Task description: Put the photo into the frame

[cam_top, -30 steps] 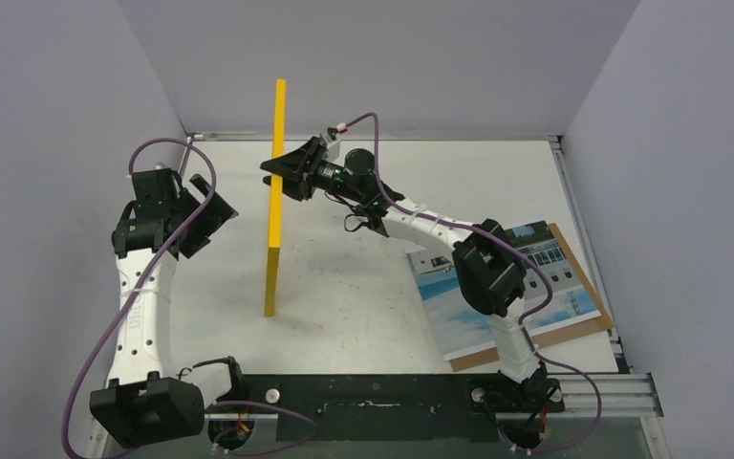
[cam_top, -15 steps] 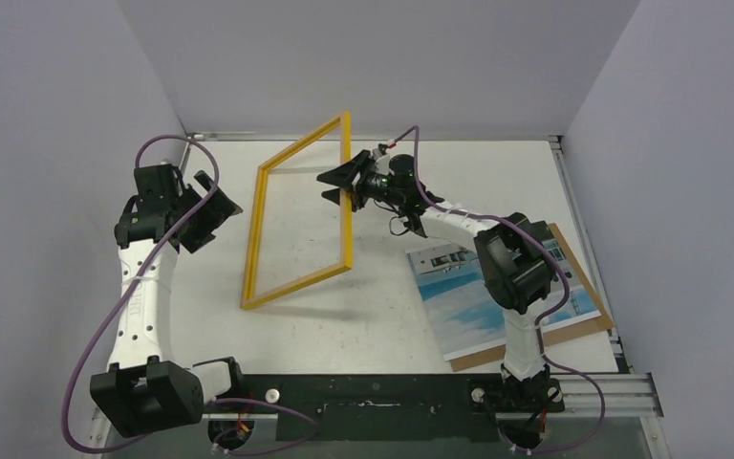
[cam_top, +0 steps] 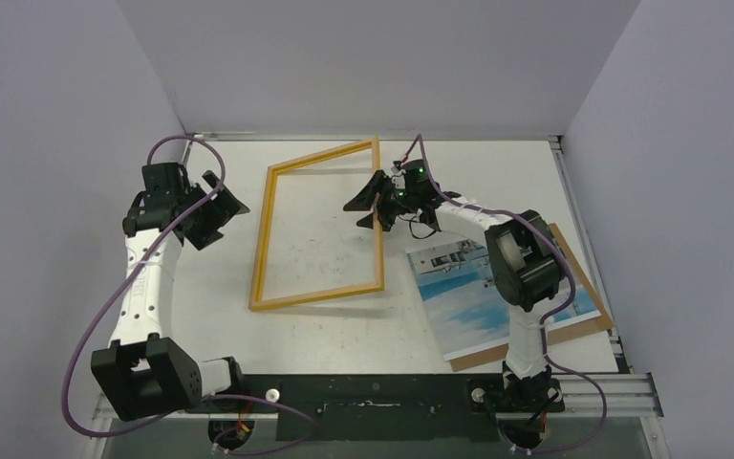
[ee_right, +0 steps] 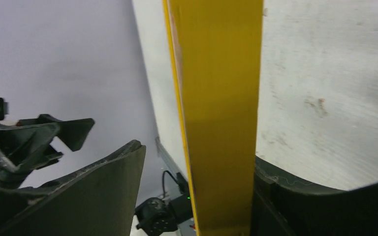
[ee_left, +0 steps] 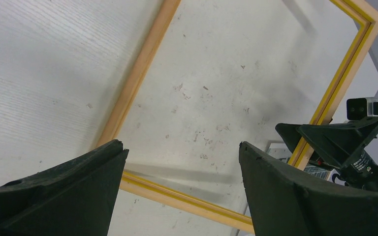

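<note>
The frame (cam_top: pixel 315 292) slants, right side raised, over the table left of centre, its wooden-orange side up. A shadow shows under its near bar (ee_left: pixel 187 201). My right gripper (cam_top: pixel 371 206) is open around the frame's right bar. In the right wrist view that yellow bar (ee_right: pixel 221 98) rests against one finger (ee_right: pixel 295 201), with a gap to the other. My left gripper (cam_top: pixel 227 206) hovers open and empty beside the frame's left bar (ee_left: pixel 142 73). The photo (cam_top: pixel 459 311), blue sky and a white building, lies face up at the right, partly hidden by my right arm.
A brown backing board (cam_top: pixel 594 323) lies under the photo near the right wall. Grey walls close in the left, back and right sides. A black rail (cam_top: pixel 373 392) with both arm bases runs along the near edge.
The frame has swung down from standing on edge to a slant, its right side still raised. My right gripper moved right and lower with it, and its jaws have widened off the bar. The left arm barely moved.
</note>
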Motion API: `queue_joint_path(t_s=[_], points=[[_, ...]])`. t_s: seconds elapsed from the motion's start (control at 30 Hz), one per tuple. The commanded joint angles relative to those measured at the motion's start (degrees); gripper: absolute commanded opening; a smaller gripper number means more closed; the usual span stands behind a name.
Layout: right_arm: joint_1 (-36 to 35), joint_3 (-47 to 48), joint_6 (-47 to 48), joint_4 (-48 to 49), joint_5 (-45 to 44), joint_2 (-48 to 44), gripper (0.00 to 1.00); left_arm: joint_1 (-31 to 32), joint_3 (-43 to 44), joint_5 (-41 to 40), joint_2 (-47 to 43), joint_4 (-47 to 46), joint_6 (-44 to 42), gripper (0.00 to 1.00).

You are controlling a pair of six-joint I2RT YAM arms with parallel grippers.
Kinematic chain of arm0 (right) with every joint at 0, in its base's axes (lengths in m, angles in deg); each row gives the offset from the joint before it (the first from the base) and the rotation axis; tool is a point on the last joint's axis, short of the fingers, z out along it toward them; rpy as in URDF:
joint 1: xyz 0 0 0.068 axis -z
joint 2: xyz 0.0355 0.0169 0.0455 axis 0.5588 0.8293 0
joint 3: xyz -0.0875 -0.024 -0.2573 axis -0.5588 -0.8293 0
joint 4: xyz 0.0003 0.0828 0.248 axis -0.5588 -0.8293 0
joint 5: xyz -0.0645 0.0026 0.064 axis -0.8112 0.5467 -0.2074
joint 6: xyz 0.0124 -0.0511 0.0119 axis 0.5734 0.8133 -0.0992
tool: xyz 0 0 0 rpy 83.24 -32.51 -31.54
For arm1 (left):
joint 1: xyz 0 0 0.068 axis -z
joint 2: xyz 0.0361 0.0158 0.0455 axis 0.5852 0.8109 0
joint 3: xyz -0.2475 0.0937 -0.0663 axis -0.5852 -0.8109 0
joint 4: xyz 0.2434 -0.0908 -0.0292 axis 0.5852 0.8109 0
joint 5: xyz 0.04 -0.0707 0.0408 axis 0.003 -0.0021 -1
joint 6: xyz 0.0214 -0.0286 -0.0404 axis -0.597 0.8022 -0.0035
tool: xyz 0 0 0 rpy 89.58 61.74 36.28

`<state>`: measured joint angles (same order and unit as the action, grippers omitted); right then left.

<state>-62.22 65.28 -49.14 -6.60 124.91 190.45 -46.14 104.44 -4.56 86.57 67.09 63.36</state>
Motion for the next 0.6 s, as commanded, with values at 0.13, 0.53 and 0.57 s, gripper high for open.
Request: queue_joint_path(t_s=[0.13, 0.53, 0.57], points=[[-0.1, 9.6, 22.4, -26.3, -5.4, 2.9, 0.62, -0.5, -4.6, 1.8, 3.4, -3.9, -3.9, 0.83], [-1.3, 12.9, 31.1, -38.0, -15.8, 4.6, 0.67, -0.5, -6.4, -0.5, 12.7, -5.9, -7.7, 0.83], [-1.4, 12.9, 31.3, -38.2, -16.2, 4.6, 0.68, -0.5, -6.4, -0.4, 13.5, -6.4, -7.9, 0.83]])
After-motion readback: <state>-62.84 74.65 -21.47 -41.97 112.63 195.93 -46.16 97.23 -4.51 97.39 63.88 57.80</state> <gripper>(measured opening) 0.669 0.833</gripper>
